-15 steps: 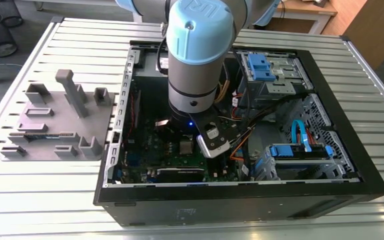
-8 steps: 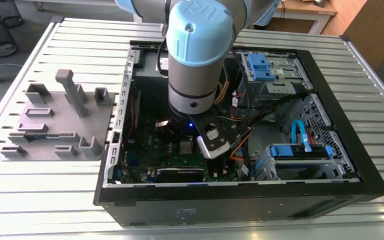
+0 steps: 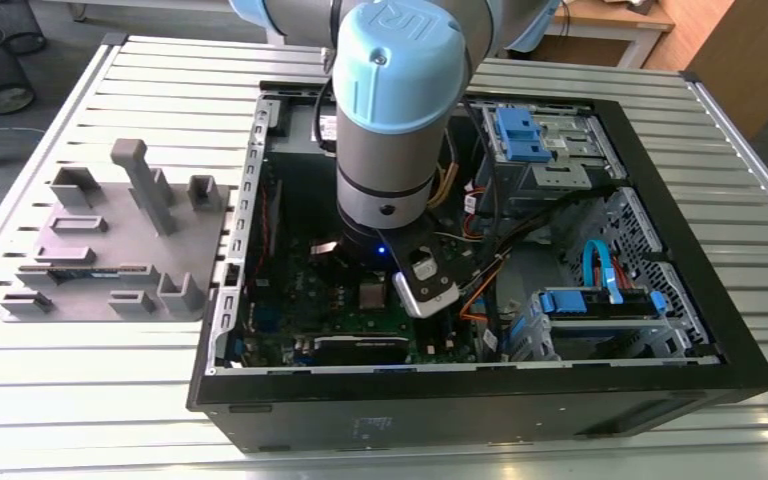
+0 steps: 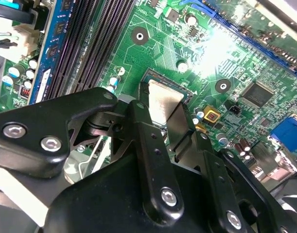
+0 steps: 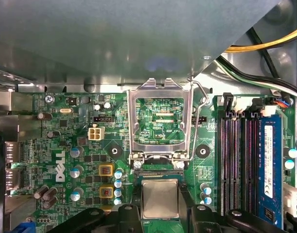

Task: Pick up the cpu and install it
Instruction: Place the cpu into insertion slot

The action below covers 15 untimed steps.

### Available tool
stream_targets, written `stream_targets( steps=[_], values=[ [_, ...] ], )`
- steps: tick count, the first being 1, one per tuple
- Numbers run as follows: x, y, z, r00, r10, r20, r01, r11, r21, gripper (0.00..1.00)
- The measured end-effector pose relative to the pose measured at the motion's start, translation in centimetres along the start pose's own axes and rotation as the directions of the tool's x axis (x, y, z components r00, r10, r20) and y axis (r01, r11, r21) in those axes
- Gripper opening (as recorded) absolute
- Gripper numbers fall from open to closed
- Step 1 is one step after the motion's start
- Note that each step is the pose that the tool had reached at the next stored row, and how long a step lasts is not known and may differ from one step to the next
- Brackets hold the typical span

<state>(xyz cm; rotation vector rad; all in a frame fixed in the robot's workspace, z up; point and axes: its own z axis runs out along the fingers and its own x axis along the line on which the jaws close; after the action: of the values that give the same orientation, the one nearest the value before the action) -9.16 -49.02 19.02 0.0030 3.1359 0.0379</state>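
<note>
Risks first:
- cpu (image 5: 160, 198) is over the socket (image 5: 160, 173) on the motherboard (image 5: 65, 145); can't tell if it's fully seated or a hair above. Any tilt or sideways offset against the socket would likely bend contact pins, and a push down on a skewed chip makes it worse
- orientation can't be checked from here: no corner mark is readable, so a rotated chip is possible
- load frame (image 5: 160, 86) is hinged up and open just beside the socket. It's close to the pincer, so a sideways shift could knock it, or it could drop onto the chip
- small capacitors (image 5: 118, 187) stand just beside 1 finger, and the RAM slots (image 5: 235, 160) lie near the other side; little room for a wider opening
- letting go while the chip isn't flat could let it skid off the socket

Pincer (image 4: 166, 121): opened only about as wide as the chip, with 2 black fingers (image 4: 147, 141) flanking opposite edges of the cpu in both wrist views. They look to be touching, so I read it as clamped on the cpu

In the exterior view the arm (image 3: 391, 120) reaches straight down into the open computer case (image 3: 704, 330), which lies on its side on the slatted desk (image 3: 77, 400)
</note>
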Motion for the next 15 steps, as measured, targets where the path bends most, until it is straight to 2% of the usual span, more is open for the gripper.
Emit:
stream_targets(
  steps=[6,15],
  values=[
    [0.01,0.00,0.03,0.9996,-0.027,-0.0007,0.027,0.9996,-0.0002,0.40],
    [-0.01,0.00,0.03,0.9996,-0.028,-0.0005,0.028,0.9996,-0.0003,0.40]
  ],
)
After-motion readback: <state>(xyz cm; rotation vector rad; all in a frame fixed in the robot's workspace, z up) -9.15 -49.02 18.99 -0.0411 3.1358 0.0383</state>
